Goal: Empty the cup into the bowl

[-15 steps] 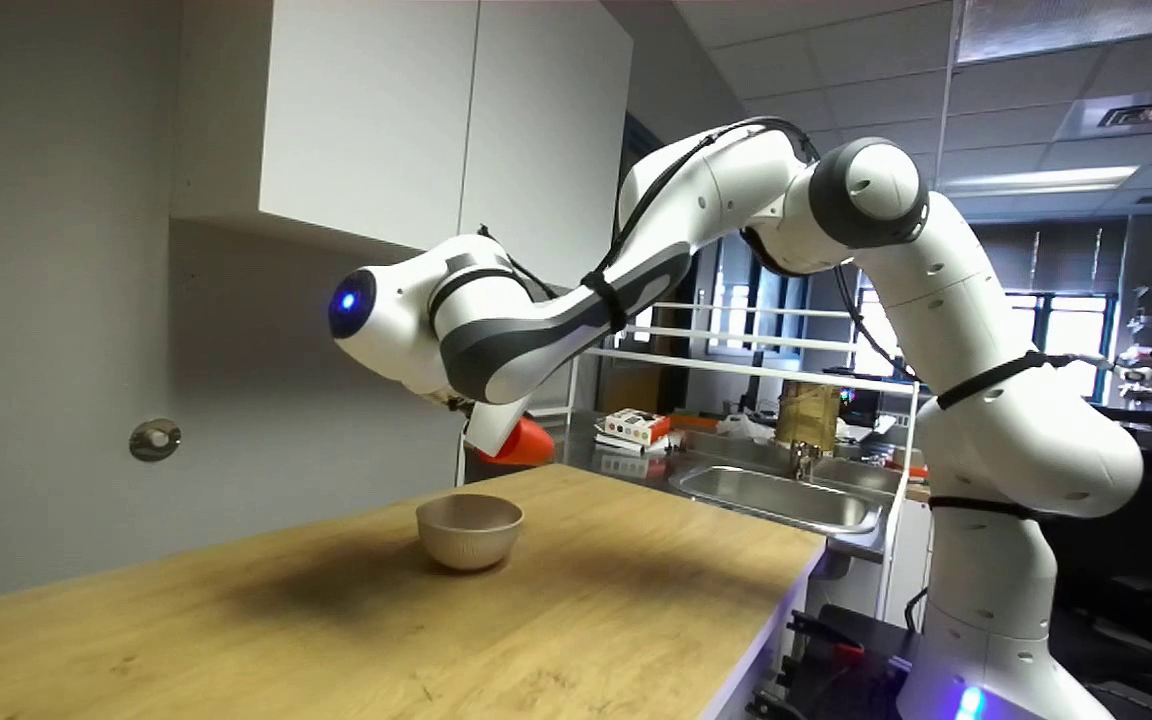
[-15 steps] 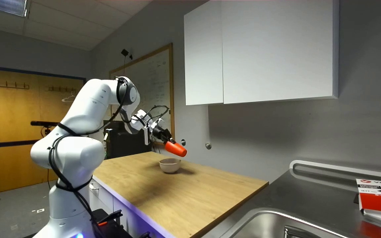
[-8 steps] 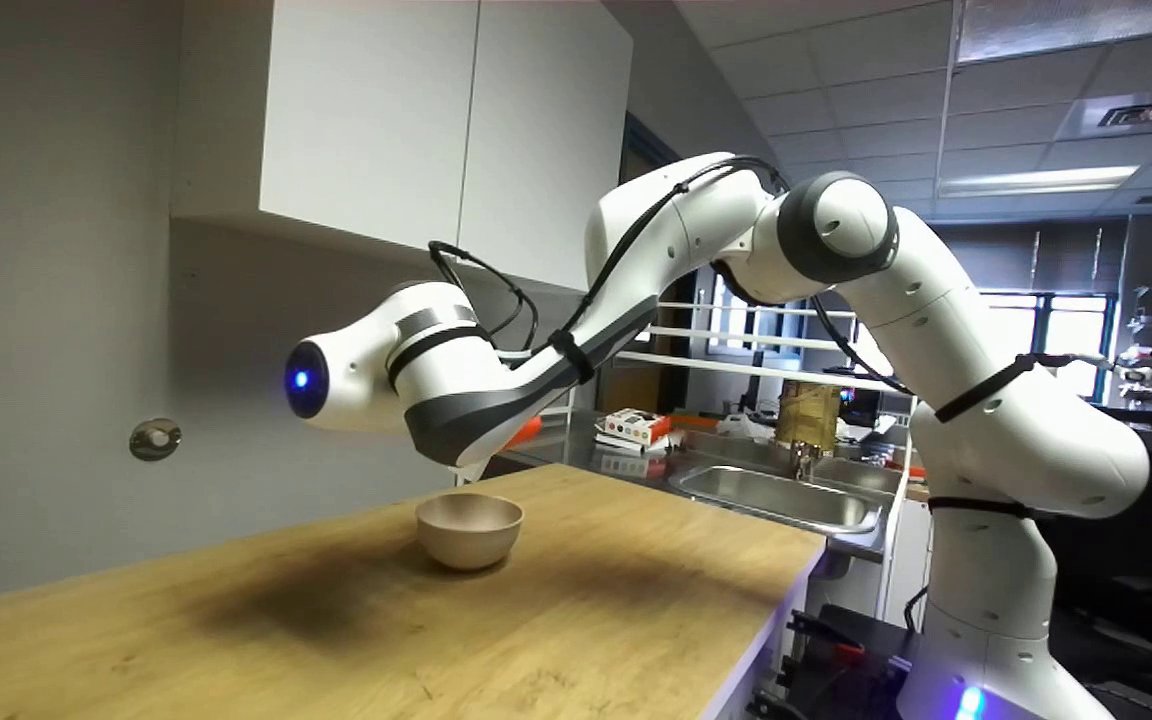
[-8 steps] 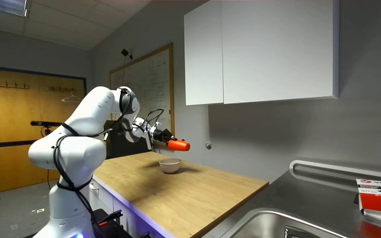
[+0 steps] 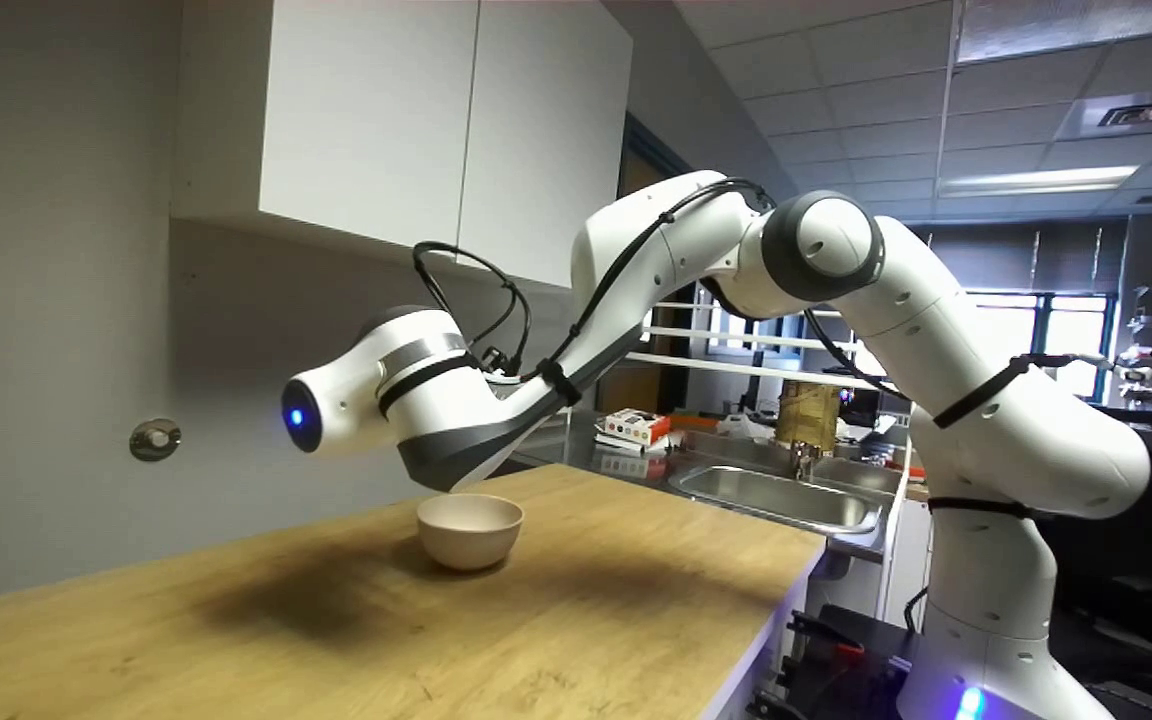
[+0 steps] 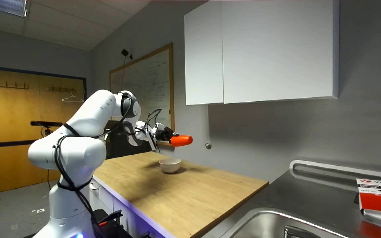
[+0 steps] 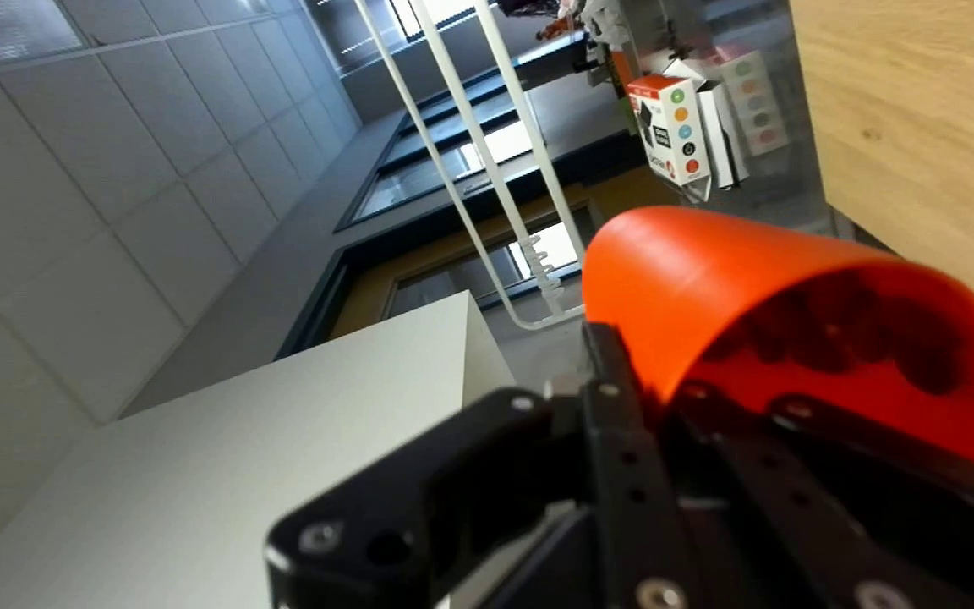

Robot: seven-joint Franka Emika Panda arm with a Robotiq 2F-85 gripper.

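The red-orange cup (image 6: 181,140) is in the air above the table, lying nearly level, its base pointing away from the arm. In the wrist view the cup (image 7: 690,271) shows its open mouth, with several dark pieces inside. My gripper (image 7: 654,376) is shut on the cup's wall at the rim, one finger outside and one inside. In an exterior view the gripper (image 6: 173,135) is higher than the bowl. The cream bowl (image 5: 471,545) stands upright on the table; it also shows in an exterior view (image 6: 170,167). Cup and gripper are hidden behind the arm in an exterior view.
The wooden table (image 5: 536,640) carries the bowl. A white wall cabinet (image 6: 260,53) hangs above and shows close by in the wrist view (image 7: 242,474). A wall stands behind the table. A sink (image 5: 776,500) and a red-white box (image 5: 636,427) lie beyond the table's end.
The cup has turned from base slanting down to about level, and it has risen a little. The arm's elbow and wrist have lowered. The bowl has not moved.
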